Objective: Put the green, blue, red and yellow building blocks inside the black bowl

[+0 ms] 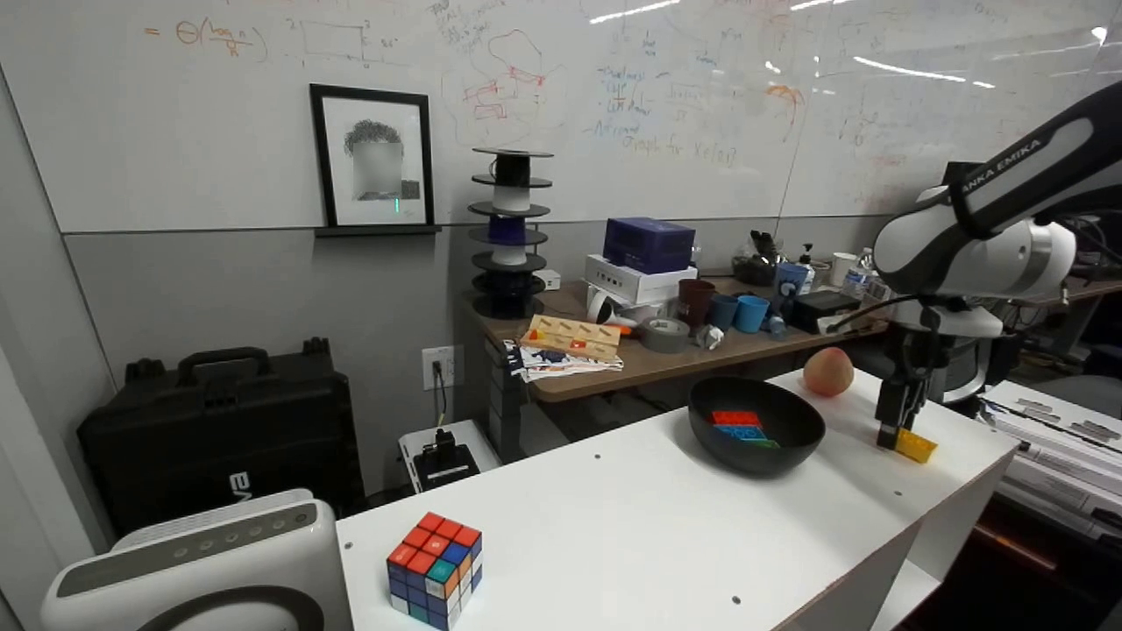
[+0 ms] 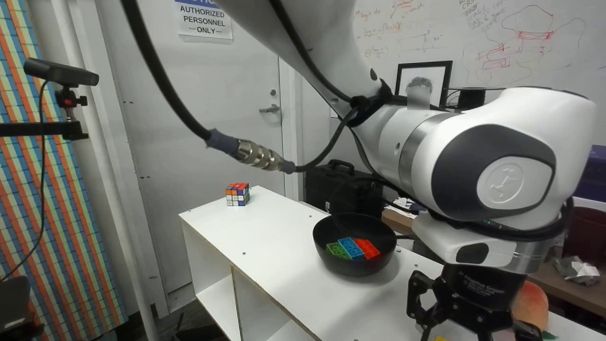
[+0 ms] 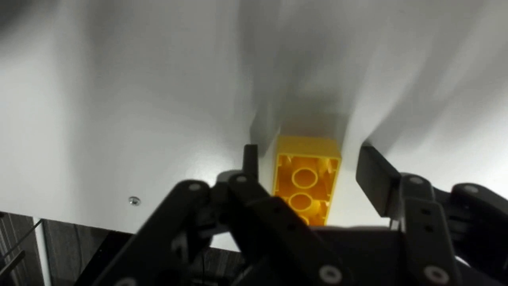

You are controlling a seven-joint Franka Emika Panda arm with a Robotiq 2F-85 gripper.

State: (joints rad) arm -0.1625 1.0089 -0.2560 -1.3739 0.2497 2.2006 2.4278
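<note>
So: I count three blocks (image 2: 351, 247) in one bowl (image 2: 355, 270); gripper (image 3: 311, 170), two fingers (image 3: 375, 181) parted around one yellow block (image 3: 305, 178), seemingly untouched.

In an exterior view, you find the puzzle cube (image 1: 436, 570) at the left end of the bench (image 1: 631, 526), the bowl (image 1: 752, 459) near the rear edge with three blocks (image 1: 743, 432) in it, and the peach (image 1: 828, 372) near the right rear corner. Your fourth block (image 3: 306, 180) lies before the peach, near the right edge, between the fingers (image 3: 376, 180) of the hand (image 3: 312, 171).
</note>
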